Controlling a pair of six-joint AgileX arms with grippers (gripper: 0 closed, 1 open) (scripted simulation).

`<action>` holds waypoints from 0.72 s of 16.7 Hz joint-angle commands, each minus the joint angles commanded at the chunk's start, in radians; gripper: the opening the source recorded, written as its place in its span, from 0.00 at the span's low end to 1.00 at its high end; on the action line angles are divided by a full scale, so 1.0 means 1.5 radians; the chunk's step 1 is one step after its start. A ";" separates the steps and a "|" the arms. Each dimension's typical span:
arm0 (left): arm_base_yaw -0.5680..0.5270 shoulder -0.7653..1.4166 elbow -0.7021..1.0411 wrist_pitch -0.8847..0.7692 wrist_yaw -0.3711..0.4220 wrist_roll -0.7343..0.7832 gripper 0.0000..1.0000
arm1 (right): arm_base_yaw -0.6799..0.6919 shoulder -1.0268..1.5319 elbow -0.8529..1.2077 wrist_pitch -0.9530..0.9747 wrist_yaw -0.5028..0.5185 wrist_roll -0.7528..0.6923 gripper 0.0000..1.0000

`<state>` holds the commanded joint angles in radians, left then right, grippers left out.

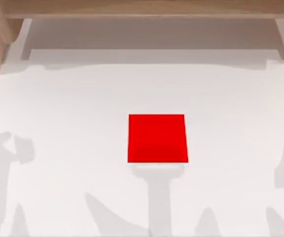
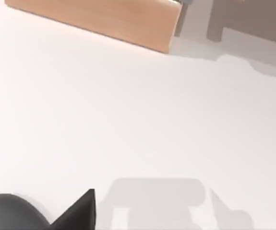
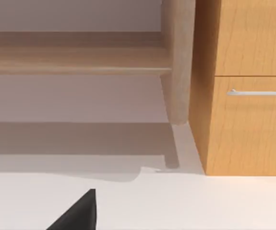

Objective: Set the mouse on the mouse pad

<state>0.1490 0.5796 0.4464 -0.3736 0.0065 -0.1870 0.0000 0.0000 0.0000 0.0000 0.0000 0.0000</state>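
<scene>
Mouse pad [image 1: 157,138] lies bare at table [image 1: 72,123] centre, placement not yet done; cannot tell either gripper's jaw state.

Top view: straight down on the white tabletop [image 1: 72,108], red mouse pad [image 1: 157,138] near the middle. Left wrist view: low and close, angled across bare tabletop toward a wooden board [image 2: 99,19]. Right wrist view: low, level, facing a wooden shelf and drawer cabinet [image 3: 246,120] on the tabletop.
</scene>
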 joint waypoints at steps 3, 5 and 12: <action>0.048 0.222 0.131 -0.123 0.001 -0.060 1.00 | 0.000 0.000 0.000 0.000 0.000 0.000 1.00; 0.080 0.362 0.216 -0.203 0.000 -0.099 1.00 | 0.000 0.000 0.000 0.000 0.000 0.000 1.00; 0.168 0.703 0.462 -0.411 -0.001 -0.206 1.00 | 0.000 0.000 0.000 0.000 0.000 0.000 1.00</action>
<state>0.4015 1.6335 1.1393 -0.9895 0.0044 -0.4956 0.0000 0.0000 0.0000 0.0000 0.0000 0.0000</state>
